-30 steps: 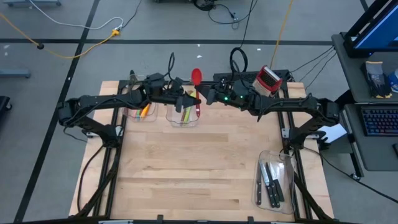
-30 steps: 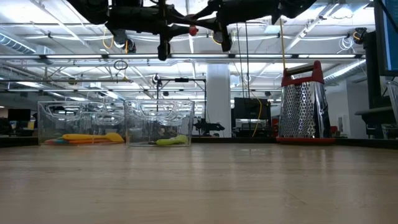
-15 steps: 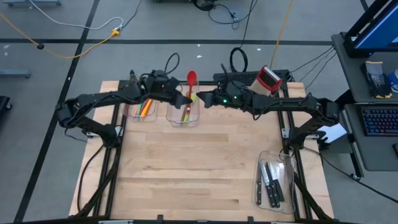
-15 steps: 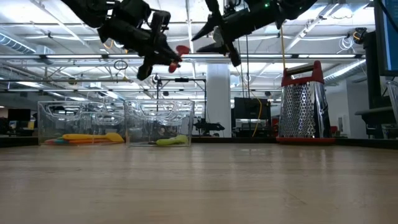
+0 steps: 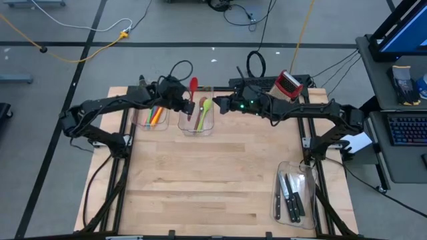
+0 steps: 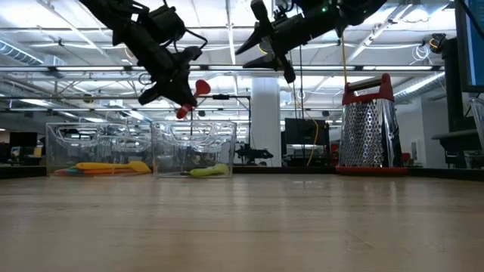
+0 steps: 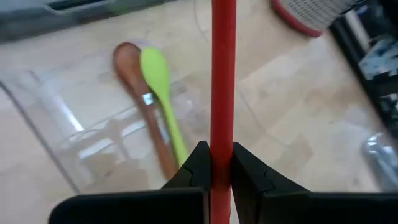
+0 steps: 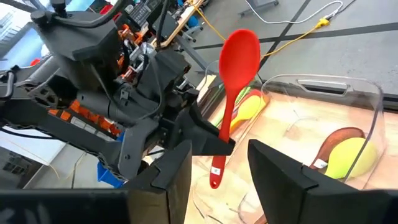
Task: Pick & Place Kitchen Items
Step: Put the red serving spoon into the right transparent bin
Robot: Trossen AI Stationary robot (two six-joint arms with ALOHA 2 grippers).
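My left gripper [image 5: 187, 103] is shut on a red spoon [image 5: 193, 88] above the middle clear bin [image 5: 197, 127] at the table's far side. A green spoon [image 7: 159, 84] and a wooden spoon [image 7: 132, 71] lie flat in that bin. My right gripper [image 5: 217, 105] hangs open just right of the spoon, holding nothing; its two fingers stand apart in the low view [image 6: 266, 44]. Black-handled knives [image 5: 291, 193] lie in a clear bin at the near right. My left gripper pinches the red spoon's handle [image 7: 222, 134] between its two fingers, close to the handle's free end [image 8: 214, 179]. The fingers come slanting from the table's left and lie across the handle. The spoon is lifted clear and tilted, its bowl [image 6: 202, 88] higher than its handle end.
A second clear bin [image 5: 152, 123] with orange and yellow utensils stands left of the middle one. The red-and-silver box grater [image 5: 288, 85] stands at the far right. Bare wooden tabletop [image 5: 213, 173] fills the middle and near side.
My right gripper has opened and let go of the red spoon, sinking a little. My left gripper, still shut on the handle, has carried the spoon toward the table's left and down, and has turned, tipping it over the middle bin.
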